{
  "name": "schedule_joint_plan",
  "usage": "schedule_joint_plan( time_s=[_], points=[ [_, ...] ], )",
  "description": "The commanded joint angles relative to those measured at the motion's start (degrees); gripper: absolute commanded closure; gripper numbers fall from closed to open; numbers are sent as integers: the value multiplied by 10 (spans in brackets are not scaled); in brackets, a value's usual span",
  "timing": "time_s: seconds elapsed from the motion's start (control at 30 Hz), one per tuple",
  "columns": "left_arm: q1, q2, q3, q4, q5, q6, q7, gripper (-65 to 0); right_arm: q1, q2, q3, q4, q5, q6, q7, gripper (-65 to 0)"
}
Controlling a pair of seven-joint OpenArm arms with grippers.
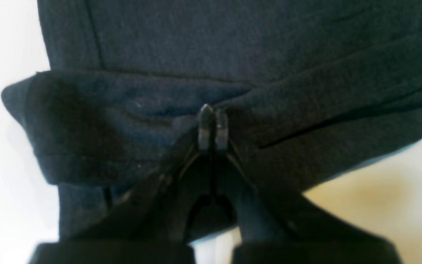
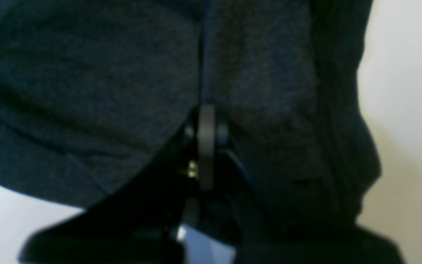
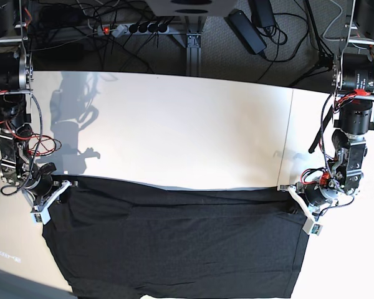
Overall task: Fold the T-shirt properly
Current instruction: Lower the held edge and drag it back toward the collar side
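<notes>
The black T-shirt (image 3: 174, 243) lies spread flat on the white table (image 3: 174, 124), plain side up, its lower part running off the bottom of the base view. At the cloth's upper right corner, my left gripper (image 3: 285, 191) is shut on the edge. In the left wrist view its closed fingertips (image 1: 213, 123) pinch a rolled fold of the T-shirt (image 1: 233, 44). My right gripper (image 3: 71, 184) is shut on the upper left corner. In the right wrist view its tips (image 2: 206, 121) are pressed together in the dark knit (image 2: 86, 73).
A power strip (image 3: 137, 28), adapters and cables lie on the floor beyond the table's far edge. A seam (image 3: 292, 137) runs across the tabletop near the left arm. Bare white surface stretches behind the shirt.
</notes>
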Motion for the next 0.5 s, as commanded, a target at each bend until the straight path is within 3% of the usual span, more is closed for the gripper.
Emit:
schedule_joint_plan(
  time_s=[0.0, 0.03, 0.1, 0.17, 0.27, 0.47],
  points=[
    [-7, -10, -2, 2, 16, 11, 23, 0, -6, 9, 0, 2, -4, 29, -40, 0],
    [-4, -14, -2, 2, 16, 3, 26, 0, -15, 10, 0, 7, 1, 29, -44, 0],
    [8, -24, -2, 12, 10, -54, 27, 0, -38, 11, 0, 28, 9, 29, -70, 0],
    [33, -38, -2, 41, -16, -80, 35, 0, -66, 13, 0, 63, 22, 29, -110, 0],
    [79, -61, -2, 101, -52, -82, 37, 0, -111, 21, 0, 127, 39, 29, -146, 0],
    [159, -87, -2, 209, -60, -80, 49, 0, -205, 61, 5, 249, 50, 29, -155, 0]
  ],
)
